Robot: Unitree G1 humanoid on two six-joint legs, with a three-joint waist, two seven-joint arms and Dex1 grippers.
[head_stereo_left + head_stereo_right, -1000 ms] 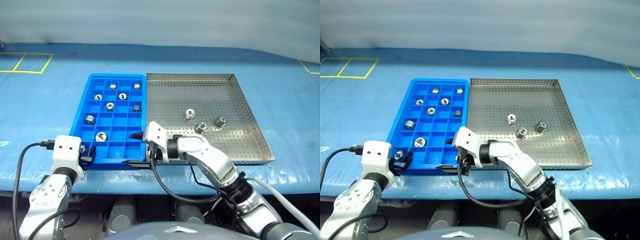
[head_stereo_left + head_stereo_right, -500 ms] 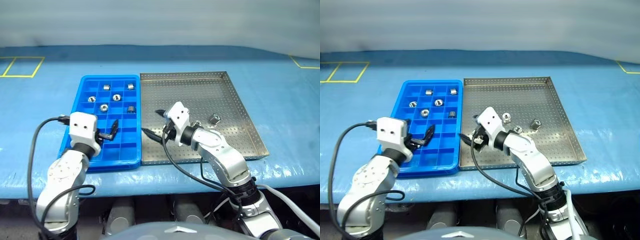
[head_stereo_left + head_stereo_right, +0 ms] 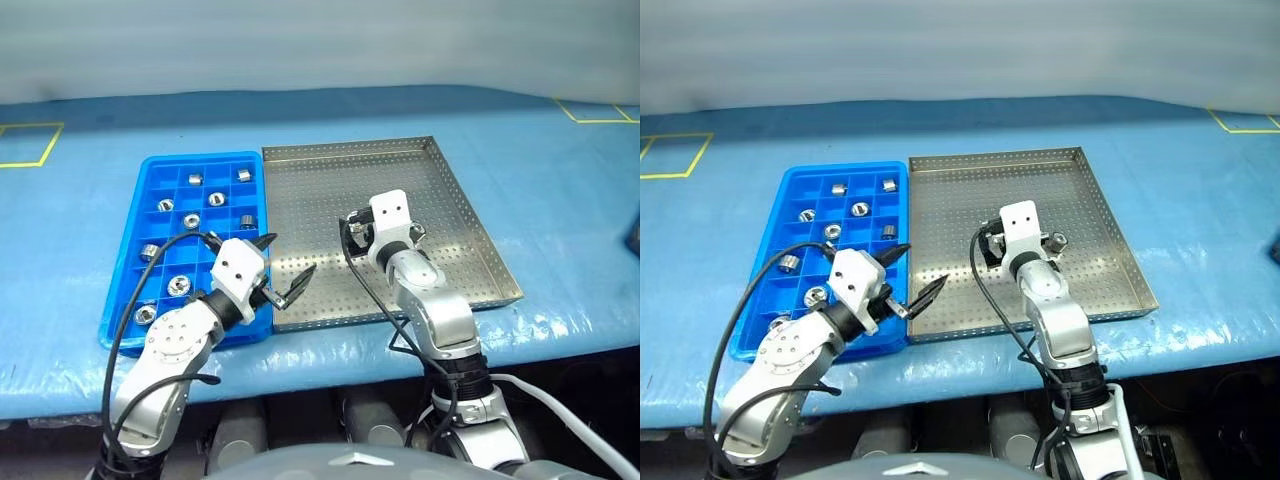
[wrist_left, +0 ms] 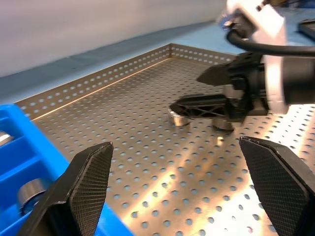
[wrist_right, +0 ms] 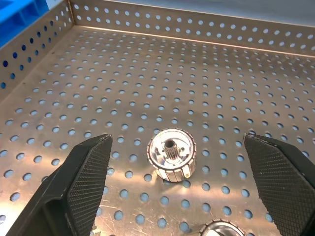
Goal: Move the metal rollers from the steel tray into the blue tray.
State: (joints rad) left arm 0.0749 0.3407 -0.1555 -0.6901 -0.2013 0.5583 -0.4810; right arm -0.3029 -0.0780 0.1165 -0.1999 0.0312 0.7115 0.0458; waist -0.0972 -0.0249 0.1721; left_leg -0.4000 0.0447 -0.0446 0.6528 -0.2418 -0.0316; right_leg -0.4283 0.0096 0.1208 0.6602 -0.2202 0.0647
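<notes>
Blue-covered table (image 3: 560,200) | both jaws wide, empty | right gripper (image 5: 182,162) straddles roller (image 5: 172,155) centre frame | your risk: neighbouring roller (image 5: 221,228) gets nudged, misgrip

Open left gripper (image 3: 281,268) over steel tray (image 3: 455,215)

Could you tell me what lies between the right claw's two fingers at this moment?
One metal roller stands on the steel tray floor between the open right claw fingers, touching neither; a second roller shows partly at the bottom edge. The right wrist view shows it.
</notes>
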